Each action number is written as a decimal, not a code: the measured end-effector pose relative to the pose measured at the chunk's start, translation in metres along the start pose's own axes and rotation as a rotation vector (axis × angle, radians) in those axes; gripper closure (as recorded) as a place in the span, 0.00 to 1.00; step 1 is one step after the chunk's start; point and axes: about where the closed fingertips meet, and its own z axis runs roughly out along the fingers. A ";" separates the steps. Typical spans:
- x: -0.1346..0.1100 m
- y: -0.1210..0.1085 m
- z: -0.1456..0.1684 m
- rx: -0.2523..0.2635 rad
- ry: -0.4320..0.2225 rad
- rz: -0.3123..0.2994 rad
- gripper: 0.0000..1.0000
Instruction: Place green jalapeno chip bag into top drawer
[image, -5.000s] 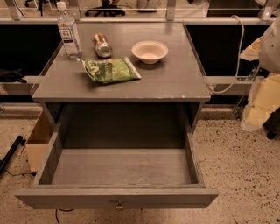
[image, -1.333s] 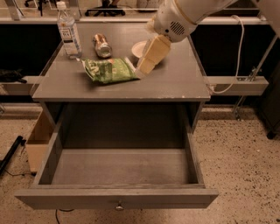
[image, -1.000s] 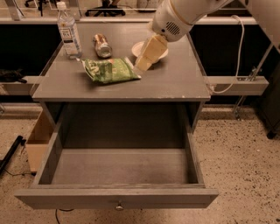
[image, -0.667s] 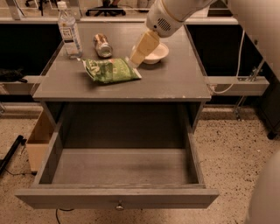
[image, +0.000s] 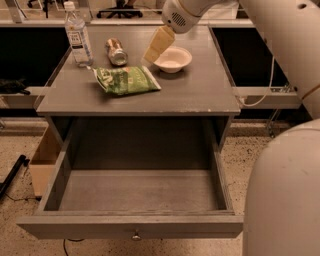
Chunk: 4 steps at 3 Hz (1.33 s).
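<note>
The green jalapeno chip bag (image: 127, 80) lies flat on the tabletop (image: 200, 92), left of centre and set back from the near edge. The gripper (image: 151, 52) hangs just beyond the bag's far right corner, beside the white bowl's (image: 173, 59) left rim; whether it is released or clenched cannot be told. A can (image: 116, 51) and a water bottle (image: 78, 36) sit far left. Below, the top drawer (image: 130, 225) stands pulled out toward the near side, its grey floor showing wall to wall.

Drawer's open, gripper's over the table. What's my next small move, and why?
Probably bring the gripper toward the table front edge and down over the chip bag. It hangs above the gap between can and bowl, behind the bag and apart from it; the bag lies flat on the table, and the drawer stands open.
</note>
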 end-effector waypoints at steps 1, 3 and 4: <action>0.004 0.006 -0.006 0.009 -0.009 -0.004 0.00; 0.014 0.014 0.027 -0.027 -0.015 0.032 0.00; 0.010 0.011 0.051 -0.042 -0.005 0.030 0.00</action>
